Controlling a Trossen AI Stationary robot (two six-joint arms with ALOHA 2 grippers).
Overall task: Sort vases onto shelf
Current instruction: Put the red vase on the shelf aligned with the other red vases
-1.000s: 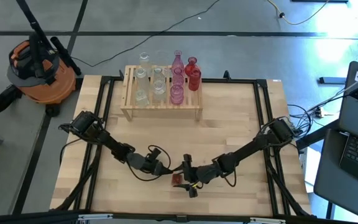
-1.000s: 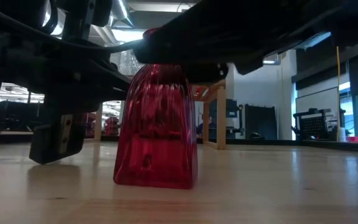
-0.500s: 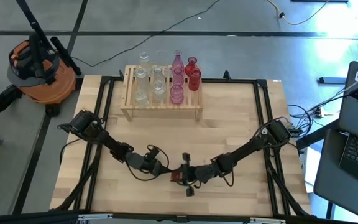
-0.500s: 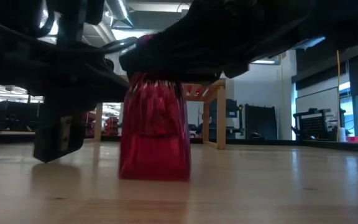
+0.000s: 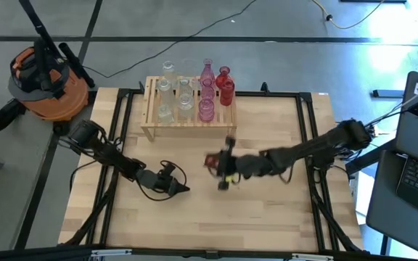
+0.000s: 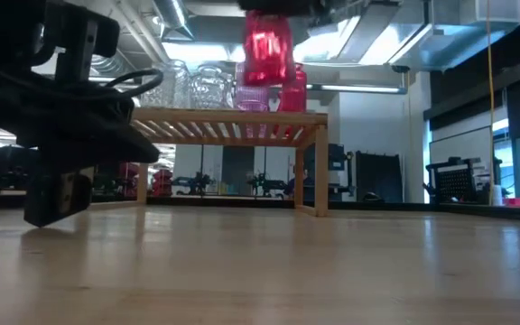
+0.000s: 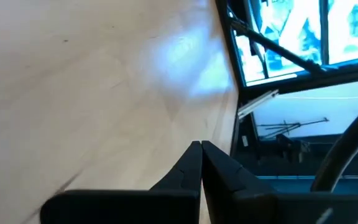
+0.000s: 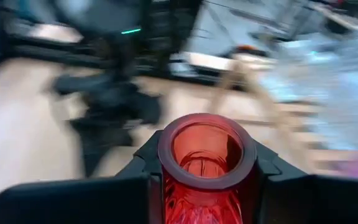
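- High view: we see the right gripper (image 5: 216, 164) mid-table w/ a red vase (image 5: 211, 162) clamped in it, in front of the shelf (image 5: 189, 122); other vases (image 5: 194, 90) stand on the shelf. Left gripper (image 5: 182, 188) sits low, table's front-left.
- Low view: red vase (image 6: 266, 47) hangs well off the table (image 6: 332, 271).
- Left wrist: fingers (image 7: 191, 165) pressed together, nothing btw them.
- Right wrist: fingers either side of the vase (image 8: 205, 163) neck, rim up.

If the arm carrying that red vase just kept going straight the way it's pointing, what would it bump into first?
Probably the left gripper, shut and low over the table: the right gripper, holding the red vase, points roughly toward it. Depth is unclear; the shelf sits off to one side.
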